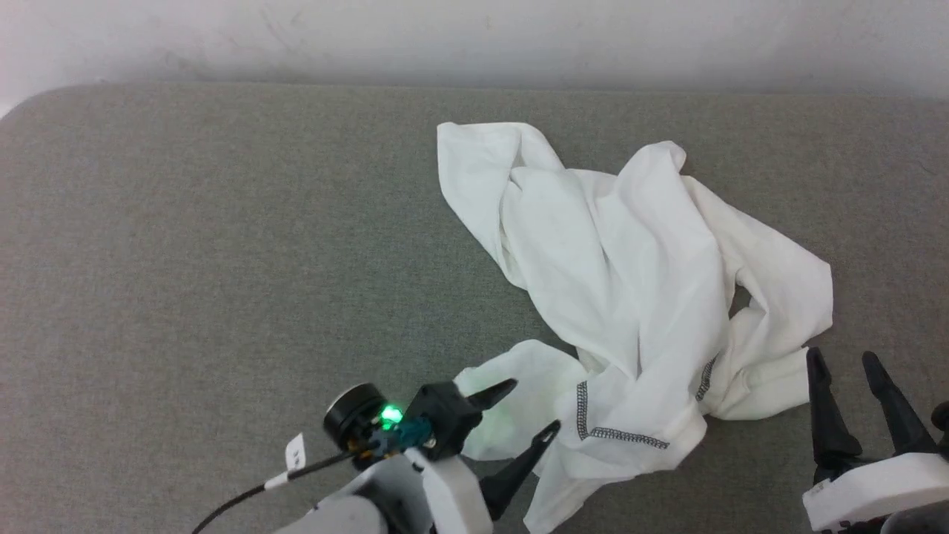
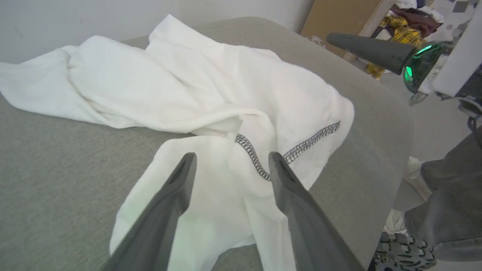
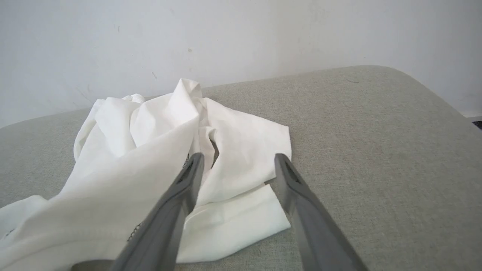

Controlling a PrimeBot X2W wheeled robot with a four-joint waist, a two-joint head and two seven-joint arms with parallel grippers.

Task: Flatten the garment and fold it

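The garment [image 1: 623, 297] is a white thin shirt lying crumpled on the grey padded table [image 1: 185, 259], right of centre, with grey-black zigzag seams near its front edge. My left gripper [image 1: 530, 408] is open at the shirt's near-left corner, over a loose white flap, holding nothing. The left wrist view has the garment [image 2: 196, 98] spread ahead, with my left gripper [image 2: 231, 160] open above the seam. My right gripper [image 1: 841, 363] stands open just off the shirt's near-right corner. In the right wrist view, my right gripper [image 3: 239, 160] is open over the garment [image 3: 150, 150].
A pale wall [image 1: 474, 37] runs behind the table's far edge. The table's left half is bare grey fabric. In the left wrist view, a cardboard box [image 2: 339, 19], piled clothes [image 2: 406, 22] and a person's leg and shoe [image 2: 440, 184] are beyond the table's edge.
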